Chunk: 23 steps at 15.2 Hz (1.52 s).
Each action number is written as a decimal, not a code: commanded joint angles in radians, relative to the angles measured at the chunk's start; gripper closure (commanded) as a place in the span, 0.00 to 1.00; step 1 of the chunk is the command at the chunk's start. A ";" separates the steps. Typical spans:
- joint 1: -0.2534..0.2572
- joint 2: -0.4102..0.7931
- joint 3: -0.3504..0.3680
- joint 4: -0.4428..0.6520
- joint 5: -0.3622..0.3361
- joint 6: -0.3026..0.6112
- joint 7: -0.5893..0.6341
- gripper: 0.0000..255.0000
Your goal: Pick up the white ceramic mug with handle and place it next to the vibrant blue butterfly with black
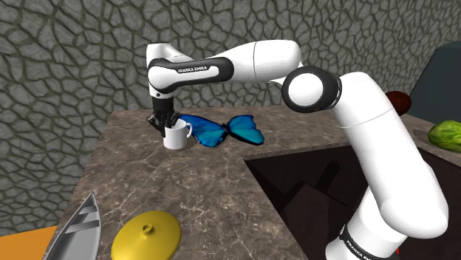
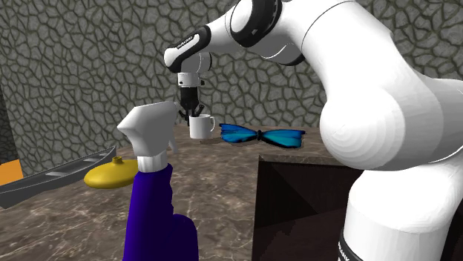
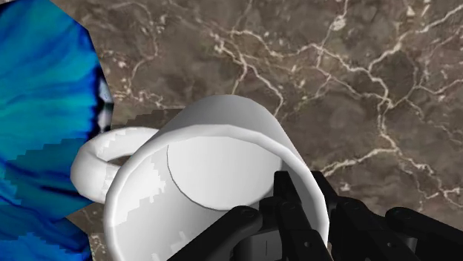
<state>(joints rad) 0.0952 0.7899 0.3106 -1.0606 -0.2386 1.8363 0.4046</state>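
mug (image 1: 176,137), white, one of it, stands upright at the marble counter (image 1: 222,199) with the gripper (image 1: 165,125) on its rim. the wrist view gives the grip: the two black fingers (image 3: 286,204) are closed on the mug's wall, one inside the rim and one outside. the handle (image 3: 96,167) juts from the side opposite the fingers, and just past it lies the one blue butterfly (image 3: 44,111), right beside the mug. the shoulder view adds, well away from the fingers, one yellow lid (image 1: 146,235), one grey canoe (image 1: 74,233), a dark sink (image 1: 295,192), and past that one green thing (image 1: 445,136) and one brown thing (image 1: 399,100). the second exterior view adds one purple spray bottle (image 2: 152,193) with a white head, well apart from the fingers.
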 commanded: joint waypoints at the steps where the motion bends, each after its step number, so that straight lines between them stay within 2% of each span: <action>1: -0.003 0.005 -0.001 -0.020 -0.002 0.025 0.001 1.00; 9: -0.004 0.007 -0.002 -0.031 -0.003 0.039 0.002 1.00; 10: -0.004 0.008 -0.002 -0.030 -0.003 0.038 0.002 0.00; 15: -0.004 0.007 -0.002 -0.031 -0.003 0.039 0.002 0.00; 19: 0.008 -0.008 0.002 0.073 0.004 -0.078 -0.008 0.00; 23: 0.008 -0.008 0.002 0.073 0.004 -0.078 -0.008 0.00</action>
<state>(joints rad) 0.1033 0.7828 0.3125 -0.9887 -0.2343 1.7607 0.3966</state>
